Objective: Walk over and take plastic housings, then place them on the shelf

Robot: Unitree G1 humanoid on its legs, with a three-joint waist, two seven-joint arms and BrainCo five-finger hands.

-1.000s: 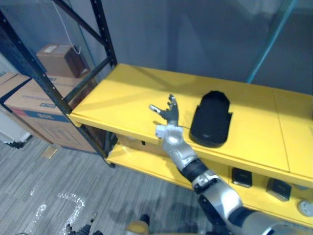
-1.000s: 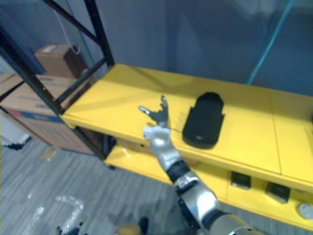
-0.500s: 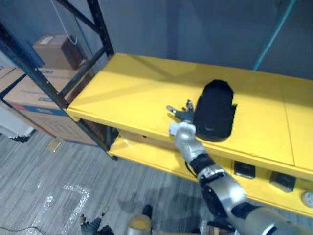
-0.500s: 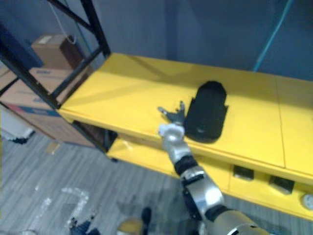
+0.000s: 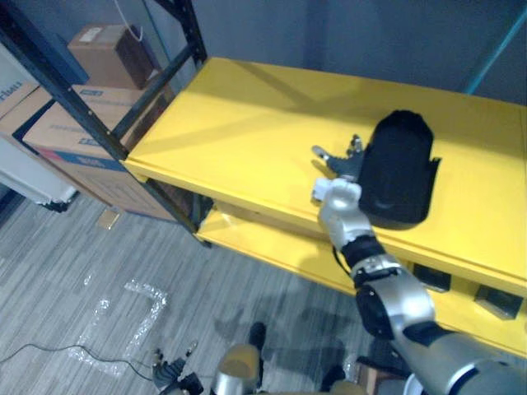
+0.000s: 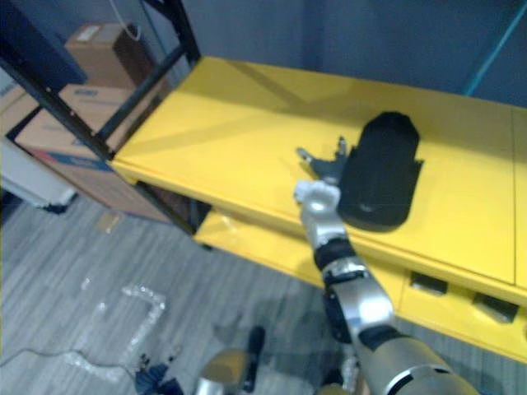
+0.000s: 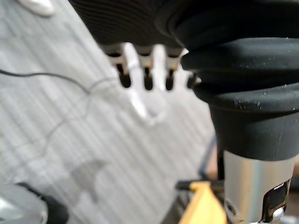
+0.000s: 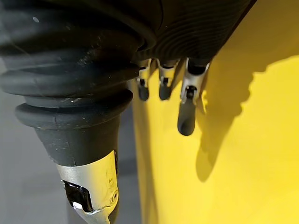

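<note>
A black plastic housing (image 5: 397, 169) lies flat on the top board of the yellow shelf (image 5: 239, 123), toward its right. My right hand (image 5: 335, 192) reaches up from the lower right and hovers just above the shelf beside the housing's left edge. It is open, with straight fingers (image 8: 187, 109) above the yellow board. My left hand (image 7: 140, 70) hangs over the grey floor with its fingers relaxed and nothing in it.
A black shelf upright (image 5: 82, 107) stands at the left, with cardboard boxes (image 5: 74, 127) behind it. On the lower yellow board (image 5: 263, 247) sit small dark parts (image 5: 432, 278). Grey plank floor (image 5: 99, 271) lies in front of the shelf.
My right hand has moved right along the shelf from a gap beside the housing to its left edge. The whole picture has shifted, so the camera moved as well.
</note>
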